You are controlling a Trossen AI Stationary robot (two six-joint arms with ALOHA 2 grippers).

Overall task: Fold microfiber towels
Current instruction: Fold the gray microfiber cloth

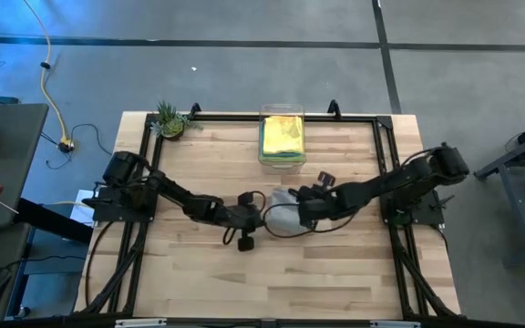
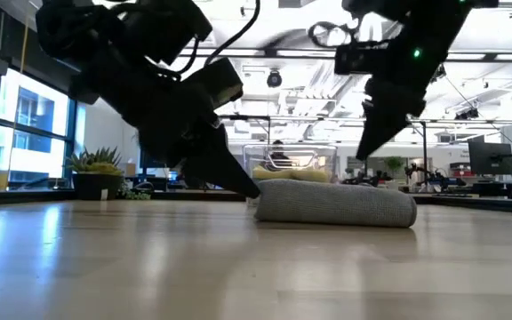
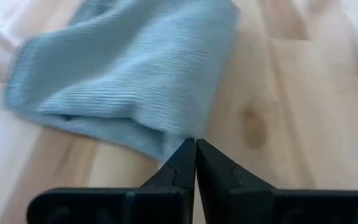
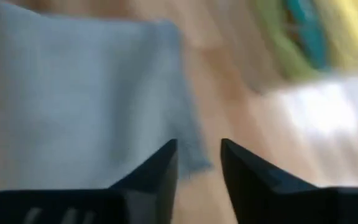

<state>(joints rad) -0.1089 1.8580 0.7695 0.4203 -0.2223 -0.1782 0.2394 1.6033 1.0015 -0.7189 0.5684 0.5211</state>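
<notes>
High view puts the grey towel (image 1: pixel 283 211) near the middle of the wooden table (image 1: pixel 335 273), a little toward the far side, bunched into a folded lump between the two arms. From table height it (image 2: pixel 336 203) lies as a low, thick roll with a rounded edge at one end and a blunter end at the other, flat on the boards.

The left gripper (image 1: pixel 249 202) sits just beside the towel's near-left edge, its two fingers pressed together. In its own wrist view the closed tips (image 3: pixel 195 163) meet right at the towel's folded corner (image 3: pixel 129 81); whether any cloth is caught between them I cannot tell. The folded edge runs away from the tips, and bare wood lies open alongside it.

The right gripper (image 1: pixel 310 206) hangs over the towel's other side, fingers spread apart with a clear gap and nothing between them. Its wrist view shows the pair (image 4: pixel 199 163) above the cloth's edge (image 4: pixel 73 93), with wood beyond.

Farther back, at the table's far edge, a clear plastic bin (image 1: pixel 282 137) holds the other towels (image 1: pixel 283 135), yellow on top with green and teal showing at the sides. A small potted plant (image 1: pixel 169 121) stands at the far left corner.

The whole near half of the table is open boards, and there is free wood on both flanks outside the arms, out to the black frame rails along the table's edges.
</notes>
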